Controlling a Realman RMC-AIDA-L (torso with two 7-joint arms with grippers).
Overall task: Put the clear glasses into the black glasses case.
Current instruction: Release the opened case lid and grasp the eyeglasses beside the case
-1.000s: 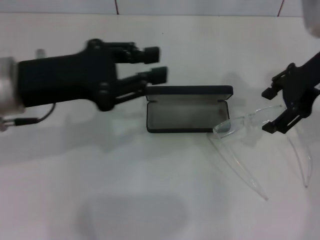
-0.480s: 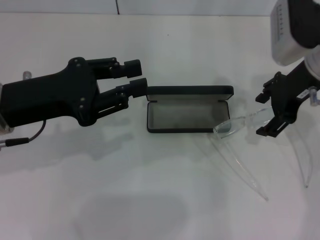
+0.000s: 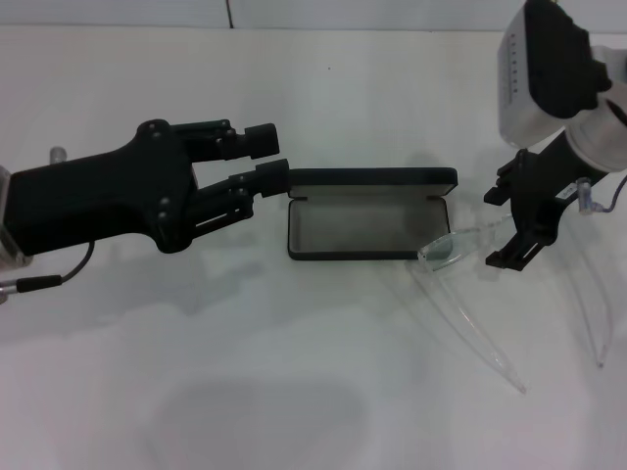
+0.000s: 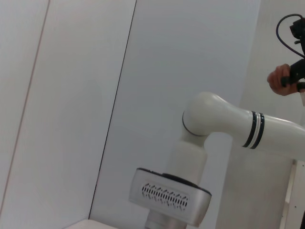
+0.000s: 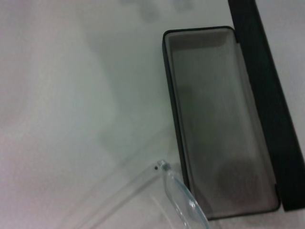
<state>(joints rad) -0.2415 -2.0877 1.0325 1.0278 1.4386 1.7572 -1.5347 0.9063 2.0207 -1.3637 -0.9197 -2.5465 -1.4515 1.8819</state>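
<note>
Right tool point(image 3: 517, 227): we hold it just above the outer end of the clear glasses point(image 3: 460, 245), fingers apart with the frame passing between them; whether the pads already touch the plastic we cannot tell.
Left tool point(image 3: 263, 157): we keep it beside the far end of the black glasses case point(image 3: 367, 227), fingers apart on nothing, near the hinged corner, probably to steady the case.
Clear glasses: they lie on the surface point(image 3: 294, 372) under the right tool, one lens end resting over the nearer corner of the case, arms unfolded and trailing away from it.
Black glasses case: open, grey lining bare, lid standing on the side away from us, between our two tools.
Why: we judge this spacing leaves the tray free to receive the glasses.
</note>
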